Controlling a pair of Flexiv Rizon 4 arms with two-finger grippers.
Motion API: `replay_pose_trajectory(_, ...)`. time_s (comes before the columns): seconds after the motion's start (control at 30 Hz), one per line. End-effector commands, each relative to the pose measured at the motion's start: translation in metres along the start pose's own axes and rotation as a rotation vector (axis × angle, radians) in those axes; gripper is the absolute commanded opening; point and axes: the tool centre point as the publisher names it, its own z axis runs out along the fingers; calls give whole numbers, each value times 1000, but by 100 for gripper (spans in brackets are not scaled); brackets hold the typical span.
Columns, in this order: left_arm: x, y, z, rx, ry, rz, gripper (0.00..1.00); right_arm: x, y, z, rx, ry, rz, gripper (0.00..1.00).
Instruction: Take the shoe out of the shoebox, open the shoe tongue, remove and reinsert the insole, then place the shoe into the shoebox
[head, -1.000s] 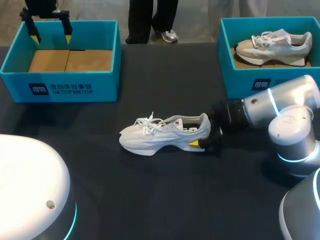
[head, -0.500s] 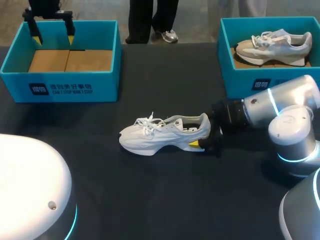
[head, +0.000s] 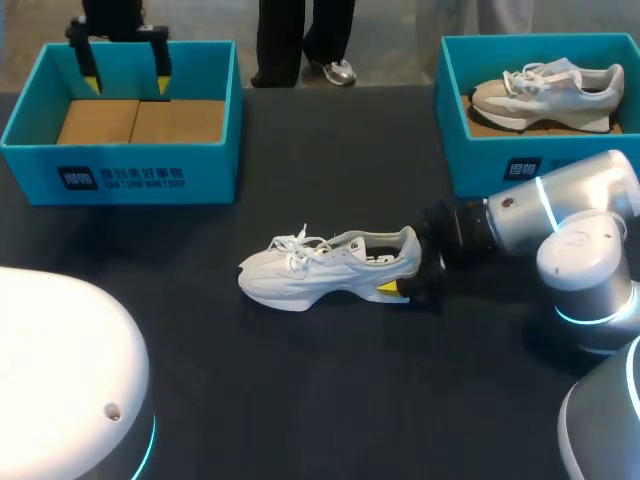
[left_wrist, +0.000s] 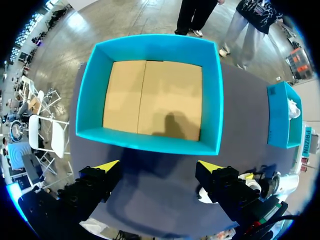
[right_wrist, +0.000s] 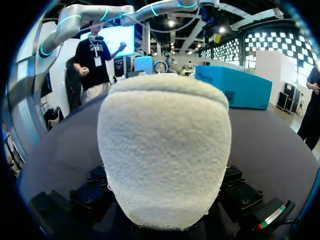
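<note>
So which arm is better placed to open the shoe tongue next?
Probably the left. The right gripper sits at the heel of the shoe, with the tongue beyond it. The left gripper hangs open and free over the empty shoebox, though farther away.

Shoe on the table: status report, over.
Left gripper open above empty shoebox. Right gripper at shoe heel, grip unclear. Shoe upright on table, nothing between it and shoebox.

Shoe (head: 330, 268) heel hides most of R claw (head: 403, 280).
</note>
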Motion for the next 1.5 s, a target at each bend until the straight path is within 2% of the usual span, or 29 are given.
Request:
replay_pose_trajectory(0.03, 14, 12, -2, 20, -38, -3, 100, -1, -1, 6, 1, 0, 0, 0)
replay_pose_trajectory(0.23, 28, 22, -2, 11, -31, 7, 100, -1, -1, 6, 1, 0, 0, 0)
replay_pose_trajectory(0.63, 63, 59, 3, 32, -104, 7, 100, -1, -1, 6, 1, 0, 0, 0)
replay_pose_trajectory(0.7, 67, 65, 4, 13, -88, 18, 100, -1, -1, 6, 1, 0, 0, 0)
replay_pose_trajectory(1.03, 87, 93, 11, 28, -104, 29, 100, -1, -1, 6, 1, 0, 0, 0)
replay_pose_trajectory(1.5, 117, 120, 29, -23, -106, 94, 100, -1, -1, 6, 1, 0, 0, 0)
